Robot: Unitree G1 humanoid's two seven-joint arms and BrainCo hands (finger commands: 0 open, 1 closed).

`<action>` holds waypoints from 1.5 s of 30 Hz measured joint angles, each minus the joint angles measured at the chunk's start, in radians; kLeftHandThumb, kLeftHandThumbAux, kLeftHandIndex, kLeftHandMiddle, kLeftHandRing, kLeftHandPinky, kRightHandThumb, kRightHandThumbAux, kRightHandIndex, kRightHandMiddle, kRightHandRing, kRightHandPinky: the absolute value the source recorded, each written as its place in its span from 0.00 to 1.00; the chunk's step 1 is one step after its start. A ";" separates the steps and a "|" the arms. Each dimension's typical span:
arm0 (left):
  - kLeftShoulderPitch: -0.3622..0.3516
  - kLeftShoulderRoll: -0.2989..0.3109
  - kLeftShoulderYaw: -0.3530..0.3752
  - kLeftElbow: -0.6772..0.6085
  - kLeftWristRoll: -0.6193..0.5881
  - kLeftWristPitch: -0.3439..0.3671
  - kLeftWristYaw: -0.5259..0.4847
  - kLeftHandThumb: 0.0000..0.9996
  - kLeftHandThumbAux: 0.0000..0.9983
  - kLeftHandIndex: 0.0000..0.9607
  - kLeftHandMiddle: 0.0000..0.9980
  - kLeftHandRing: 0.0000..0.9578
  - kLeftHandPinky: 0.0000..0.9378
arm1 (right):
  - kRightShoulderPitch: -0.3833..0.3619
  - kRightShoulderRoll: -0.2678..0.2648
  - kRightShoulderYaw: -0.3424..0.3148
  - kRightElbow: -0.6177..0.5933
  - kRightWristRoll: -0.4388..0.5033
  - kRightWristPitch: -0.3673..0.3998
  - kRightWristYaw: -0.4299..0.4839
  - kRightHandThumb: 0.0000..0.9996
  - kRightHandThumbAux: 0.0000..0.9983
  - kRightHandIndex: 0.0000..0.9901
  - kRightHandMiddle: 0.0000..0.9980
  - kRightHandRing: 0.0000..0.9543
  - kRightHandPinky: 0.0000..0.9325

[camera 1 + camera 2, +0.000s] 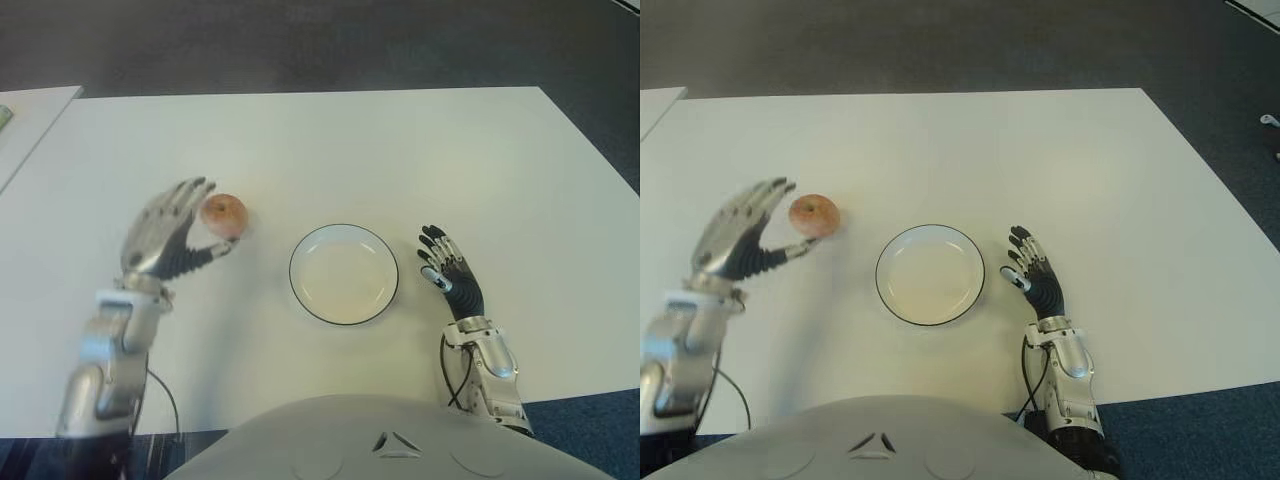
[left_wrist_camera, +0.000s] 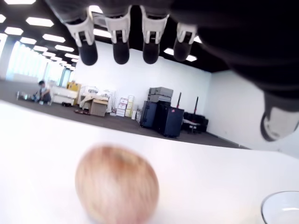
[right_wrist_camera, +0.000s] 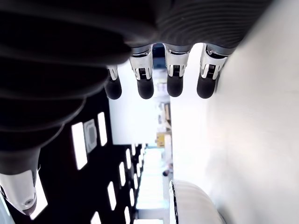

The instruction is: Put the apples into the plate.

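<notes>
One round, pale red-yellow apple point(image 1: 224, 215)

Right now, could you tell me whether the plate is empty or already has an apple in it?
Empty. The plate shows only its bare white inside; the one apple sits outside it, by the open left hand.
</notes>
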State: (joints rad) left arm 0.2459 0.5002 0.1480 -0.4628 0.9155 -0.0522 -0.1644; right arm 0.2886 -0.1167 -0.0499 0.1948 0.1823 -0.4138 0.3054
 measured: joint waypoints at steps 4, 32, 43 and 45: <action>-0.096 0.071 -0.014 -0.021 0.029 0.032 -0.120 0.31 0.29 0.07 0.03 0.02 0.09 | -0.018 0.000 -0.002 0.016 0.000 -0.009 0.003 0.17 0.58 0.06 0.07 0.04 0.06; -0.550 0.312 -0.305 0.615 0.079 -0.187 -0.017 0.30 0.26 0.07 0.05 0.04 0.10 | -0.053 -0.009 -0.034 0.055 0.019 -0.028 0.022 0.16 0.58 0.07 0.08 0.04 0.05; -0.629 0.328 -0.427 0.789 0.105 -0.241 0.035 0.30 0.26 0.03 0.03 0.02 0.09 | -0.029 -0.011 -0.044 0.039 0.023 -0.026 0.025 0.17 0.60 0.07 0.09 0.05 0.06; -0.630 0.331 -0.446 0.810 0.109 -0.241 0.045 0.31 0.25 0.03 0.02 0.02 0.08 | -0.019 -0.011 -0.046 0.031 0.024 -0.026 0.024 0.17 0.61 0.06 0.08 0.05 0.05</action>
State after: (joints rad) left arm -0.3841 0.8308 -0.2982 0.3472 1.0241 -0.2934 -0.1194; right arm 0.2692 -0.1279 -0.0963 0.2263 0.2058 -0.4393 0.3292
